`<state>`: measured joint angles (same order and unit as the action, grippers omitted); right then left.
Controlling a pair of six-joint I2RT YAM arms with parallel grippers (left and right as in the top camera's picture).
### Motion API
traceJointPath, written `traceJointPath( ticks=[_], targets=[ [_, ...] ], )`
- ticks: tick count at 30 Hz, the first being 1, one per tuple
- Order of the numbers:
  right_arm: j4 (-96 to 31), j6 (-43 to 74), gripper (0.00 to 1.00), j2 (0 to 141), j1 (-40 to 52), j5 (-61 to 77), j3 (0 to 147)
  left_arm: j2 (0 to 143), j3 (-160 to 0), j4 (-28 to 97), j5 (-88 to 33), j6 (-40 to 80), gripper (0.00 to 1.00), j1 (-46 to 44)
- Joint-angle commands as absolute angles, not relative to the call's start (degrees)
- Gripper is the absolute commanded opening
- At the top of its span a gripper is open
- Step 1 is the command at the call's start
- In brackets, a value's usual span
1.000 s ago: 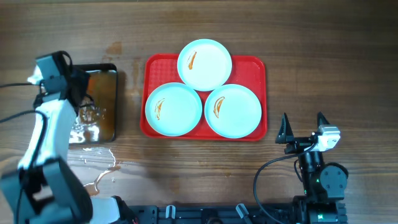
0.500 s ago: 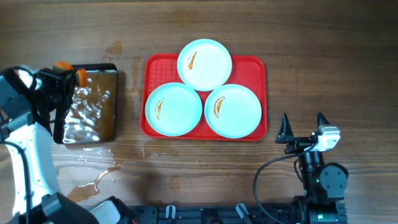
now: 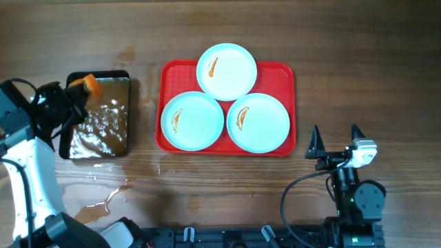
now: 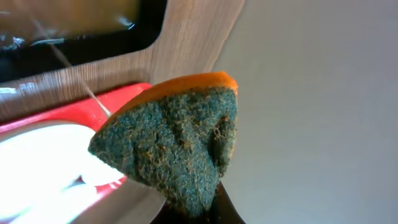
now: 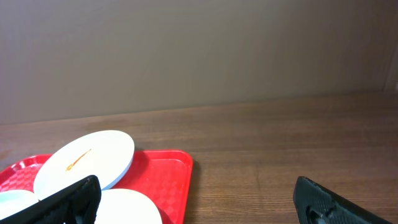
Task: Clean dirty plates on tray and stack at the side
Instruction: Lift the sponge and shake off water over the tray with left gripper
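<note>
We are looking down on a wooden table point(image 3: 358, 55) that is lying mostly bare along its far edge and right side, which is giving both arms room there. The red tray point(image 3: 284, 74) is sitting at the middle. Three plates are crowding it: the far plate point(image 3: 227, 71) is hanging over the tray's far rim, while the left plate point(image 3: 192, 121) and the right plate point(image 3: 258, 122) are filling the near half. All three are packed tight, and each is carrying an orange smear. Only the tray's corners are showing bare.

To the left of the tray, past a strip of open wood, a dark pan point(image 3: 124, 114) is holding rippling brown water. A puddle point(image 3: 110, 187) is spreading over the wood off the pan's near edge.

The left gripper point(image 3: 76, 93) is hovering over the pan's far left corner, pinching a sponge point(image 3: 85, 83) whose orange back and dark green scouring face point(image 4: 174, 149) are filling the wrist view. The pan and the gap of wood are lying between it and the plates.

The right gripper point(image 3: 335, 140) is waiting with its fingers spread wide and nothing between them, just beside the tray's near right corner and apart from it.
</note>
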<state>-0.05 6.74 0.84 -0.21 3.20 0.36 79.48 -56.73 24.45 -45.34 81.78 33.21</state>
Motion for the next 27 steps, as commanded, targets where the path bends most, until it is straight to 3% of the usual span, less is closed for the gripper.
traceJointPath(
  ticks=[1,9,13,14,16,18,23,27],
  targets=[
    [0.08,6.09,1.0,0.43,-0.51,3.66,0.3,79.13,-57.1,24.21,-46.63,91.83,0.04,35.2],
    [0.08,6.09,1.0,0.43,-0.51,3.66,0.3,79.11,-57.1,20.88,-51.4,92.12,0.04,39.16],
    [0.08,6.11,1.0,0.43,-0.51,3.66,0.3,79.7,-57.06,31.55,-30.96,87.53,0.04,38.02],
    [0.08,6.09,1.0,0.43,-0.51,3.66,0.3,80.79,-56.42,34.02,-20.45,86.48,0.04,37.04],
    [0.08,6.09,1.0,0.43,-0.51,3.66,0.3,83.13,-55.2,34.89,-14.87,86.28,0.04,36.23],
    [0.08,6.09,1.0,0.43,-0.51,3.66,0.3,85.23,-54.96,34.5,-20.58,85.89,0.04,36.32],
    [0.08,6.07,1.0,0.43,-0.51,3.66,0.3,84.77,-54.98,15.18,-61.1,94.02,0.04,37.95],
    [0.08,6.07,1.0,0.43,-0.51,3.66,0.3,84.09,-54.98,9.41,-65.23,102.69,0.04,38.17]
  ],
)
